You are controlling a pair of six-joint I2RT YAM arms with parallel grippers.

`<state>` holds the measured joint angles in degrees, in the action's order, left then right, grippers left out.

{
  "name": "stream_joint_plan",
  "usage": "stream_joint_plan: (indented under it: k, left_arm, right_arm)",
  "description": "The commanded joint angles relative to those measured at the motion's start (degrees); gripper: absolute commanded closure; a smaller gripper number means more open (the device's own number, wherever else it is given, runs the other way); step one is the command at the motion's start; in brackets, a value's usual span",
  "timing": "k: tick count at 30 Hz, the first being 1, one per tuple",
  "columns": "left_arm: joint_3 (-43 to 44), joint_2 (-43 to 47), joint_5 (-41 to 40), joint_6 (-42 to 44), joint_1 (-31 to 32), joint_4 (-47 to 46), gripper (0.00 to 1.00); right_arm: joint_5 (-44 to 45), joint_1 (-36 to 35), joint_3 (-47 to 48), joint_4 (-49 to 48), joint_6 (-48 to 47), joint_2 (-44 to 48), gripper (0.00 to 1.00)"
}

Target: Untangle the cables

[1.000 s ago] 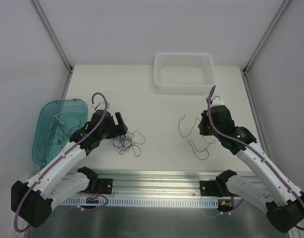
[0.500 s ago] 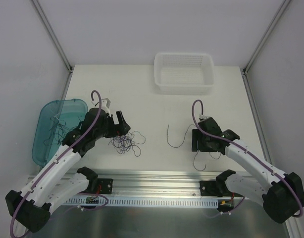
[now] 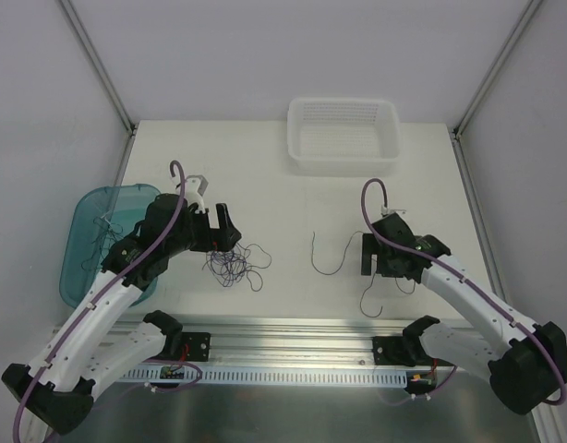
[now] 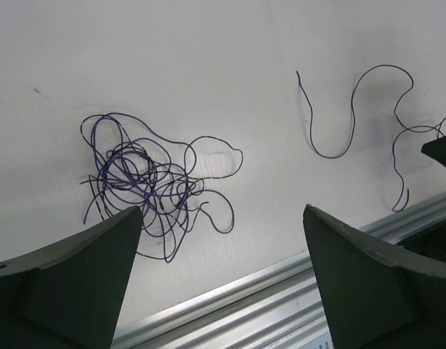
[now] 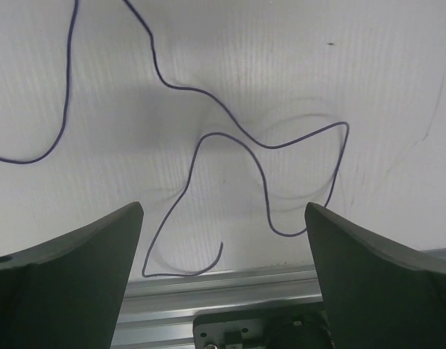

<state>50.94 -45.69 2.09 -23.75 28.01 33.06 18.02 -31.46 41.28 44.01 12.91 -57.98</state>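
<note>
A knotted clump of thin dark purple and black cables (image 3: 232,266) (image 4: 139,182) lies on the white table just right of and below my left gripper (image 3: 214,233) (image 4: 221,218). That gripper hangs open above the table with nothing between its fingers. One loose strand (image 3: 324,256) (image 4: 338,120) lies mid-table. Its other, curly end (image 3: 370,297) (image 5: 230,142) lies flat under my right gripper (image 3: 387,261) (image 5: 223,207), which is open and apart from it.
A teal bin (image 3: 83,226) at the left edge holds several more thin wires. A white mesh basket (image 3: 343,161) stands at the back. An aluminium rail (image 3: 283,325) (image 5: 230,280) runs along the near table edge.
My right gripper has swung down toward the near edge and opened, leaving its strand on the table. The left gripper has opened a little wider and shifted slightly back.
</note>
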Motion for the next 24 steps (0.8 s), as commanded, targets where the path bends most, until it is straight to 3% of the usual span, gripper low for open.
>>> stream_joint_plan:
  k: [1, 11, 16, 24]
  left_arm:
    - [3.4, -0.4, -0.1, 5.9, -0.6, 1.8, 0.06]
    - [-0.4, 0.8, -4.2, 14.5, -0.5, 1.8, 0.04]
    - [-5.2, 1.4, -5.9, 15.1, -0.6, -1.1, 0.04]
    - [-8.6, 0.4, -8.0, 14.3, -0.6, -3.5, 0.04]
  right_arm:
    - [7.2, 0.9, 2.8, 2.6, 0.7, -2.5, 0.01]
    - [2.6, 8.9, 3.5, -2.6, -4.2, -10.8, 0.03]
    - [-6.7, 14.7, -0.4, -8.0, -0.2, -11.5, 0.01]
    - [-5.9, 16.0, -5.2, -17.8, 10.2, -12.9, 0.16]
